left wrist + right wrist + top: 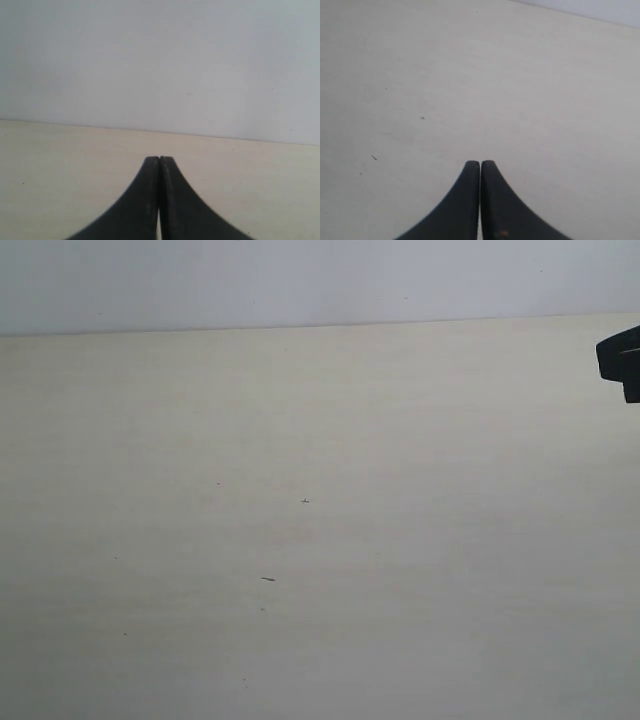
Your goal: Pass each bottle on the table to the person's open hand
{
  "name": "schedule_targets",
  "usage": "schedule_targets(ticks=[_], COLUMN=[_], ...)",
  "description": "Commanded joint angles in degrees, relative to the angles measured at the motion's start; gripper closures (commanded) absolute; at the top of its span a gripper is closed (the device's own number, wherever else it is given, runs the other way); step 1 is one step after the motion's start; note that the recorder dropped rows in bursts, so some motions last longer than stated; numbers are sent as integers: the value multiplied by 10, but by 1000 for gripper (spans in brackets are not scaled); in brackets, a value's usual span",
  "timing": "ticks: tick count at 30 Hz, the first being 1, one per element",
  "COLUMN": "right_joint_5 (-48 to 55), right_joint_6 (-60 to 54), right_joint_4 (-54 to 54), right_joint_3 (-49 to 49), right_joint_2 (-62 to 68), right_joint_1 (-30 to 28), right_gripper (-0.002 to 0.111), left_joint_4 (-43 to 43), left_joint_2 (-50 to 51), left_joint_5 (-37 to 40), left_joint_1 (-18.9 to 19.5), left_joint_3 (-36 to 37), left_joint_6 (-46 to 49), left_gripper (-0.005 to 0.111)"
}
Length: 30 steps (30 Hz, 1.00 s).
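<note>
Left jaws pressed together, empty, right jaws pressed together, empty, right arm (pixel 622 362) at exterior view's right edge.

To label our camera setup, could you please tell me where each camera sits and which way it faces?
Exterior: off the arms, raised, looking down across the table to the wall; a black robot part shows at the right edge.
Left wrist: low behind the shut left gripper, facing nearly level across table to wall.
Right wrist: behind the shut right gripper, tilted down at the table.
Shared: exterior and right wrist both show a small cross mark.
</note>
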Motion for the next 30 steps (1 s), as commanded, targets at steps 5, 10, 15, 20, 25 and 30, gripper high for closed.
schedule_targets(ticks=[5,10,15,20,25,30], right_joint_5=[-12,-51,-52,-52,-51,-50], right_joint_6=[-2,-2,-2,-2,-2,-6], right_joint_4=[0,-1,-1,1,0,0], right_joint_3=[1,1,1,1,1,1], right_joint_2=[-3,4,0,-5,-13,-62], right_joint_1=[-2,-2,-2,-2,-2,-2], right_gripper=[107,107,107,107,107,107], left_joint_4=[-2,-2,-2,-2,-2,-2], left_joint_2=[-4,-4,-4,-4,-4,-4], left_joint_5=[1,1,1,1,1,1], left_joint_1=[-4,-4,-4,-4,-4,-4], left_joint_3=[0,0,0,0,0,0], left_joint_6=[1,1,1,1,1,1], left_gripper=[107,107,107,107,107,107])
